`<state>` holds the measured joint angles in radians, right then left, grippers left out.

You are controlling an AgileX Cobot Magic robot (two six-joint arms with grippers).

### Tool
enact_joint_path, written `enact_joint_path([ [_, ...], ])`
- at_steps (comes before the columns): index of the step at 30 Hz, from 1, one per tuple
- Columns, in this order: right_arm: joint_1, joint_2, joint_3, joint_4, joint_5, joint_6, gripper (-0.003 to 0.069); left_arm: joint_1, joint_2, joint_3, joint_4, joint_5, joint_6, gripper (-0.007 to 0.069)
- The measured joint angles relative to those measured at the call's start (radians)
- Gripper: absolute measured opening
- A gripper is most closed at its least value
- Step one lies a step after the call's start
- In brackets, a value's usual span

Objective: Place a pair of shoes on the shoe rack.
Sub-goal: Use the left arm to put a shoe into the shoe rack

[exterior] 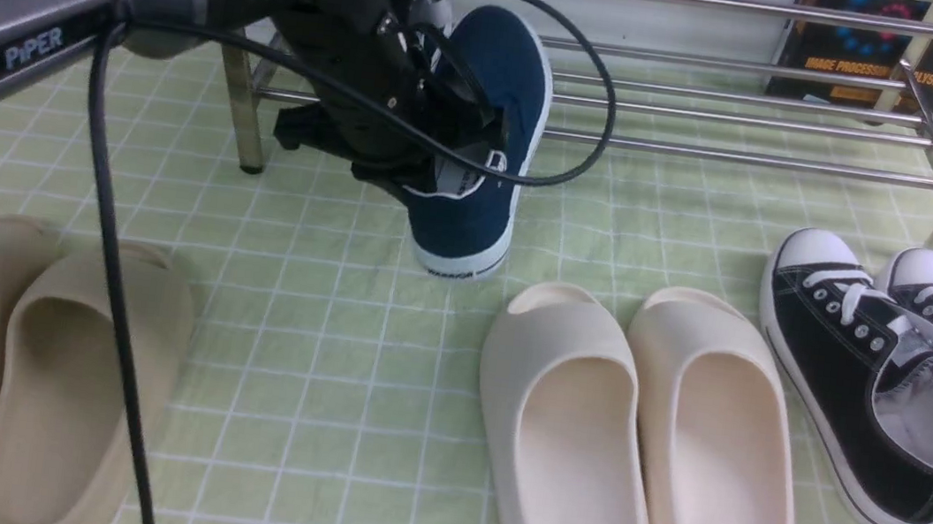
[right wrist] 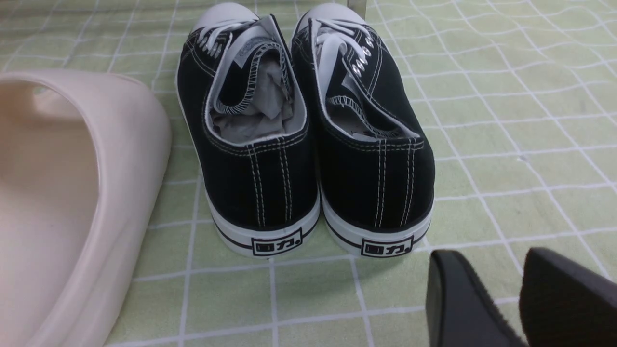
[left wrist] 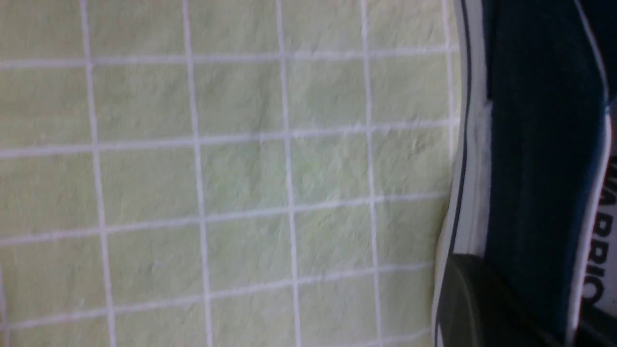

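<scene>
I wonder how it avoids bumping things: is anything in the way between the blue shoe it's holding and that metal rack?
Nothing visible does. The left end effector holds the navy shoe toe-up right at the shoe rack, whose bars beside it carry nothing. Only the arm's own black cable loops beside the shoe.

One navy slip-on (exterior: 498, 79) (left wrist: 535, 144), with a white rubber sole, white trim and dark lettering on the heel, stands steeply tilted in the clamped left gripper (exterior: 460, 168). Its toe points to about 12 o'clock against the rack's front bars, and its heel sits at 6 o'clock, low over the counter (exterior: 331, 352); contact there is unclear. The shoe rack (exterior: 711, 154), shiny horizontal steel bars on tubular legs, spans the far side from about 11 to 2 o'clock, with the shoe at its left end.
</scene>
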<state>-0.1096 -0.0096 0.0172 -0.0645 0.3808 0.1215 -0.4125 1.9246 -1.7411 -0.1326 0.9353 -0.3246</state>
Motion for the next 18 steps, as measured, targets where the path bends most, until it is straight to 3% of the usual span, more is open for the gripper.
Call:
enact_joint_path([
  [10, 0.000, 0.000, 0.000, 0.000, 0.000, 0.000, 0.0239, 0.076, 0.206, -0.289, -0.058, 0.054, 0.001, -0.0002],
  [18, 0.000, 0.000, 0.000, 0.000, 0.000, 0.000, 0.0239, 0.079, 0.357, -0.512, -0.056, 0.086, 0.001, -0.0002],
])
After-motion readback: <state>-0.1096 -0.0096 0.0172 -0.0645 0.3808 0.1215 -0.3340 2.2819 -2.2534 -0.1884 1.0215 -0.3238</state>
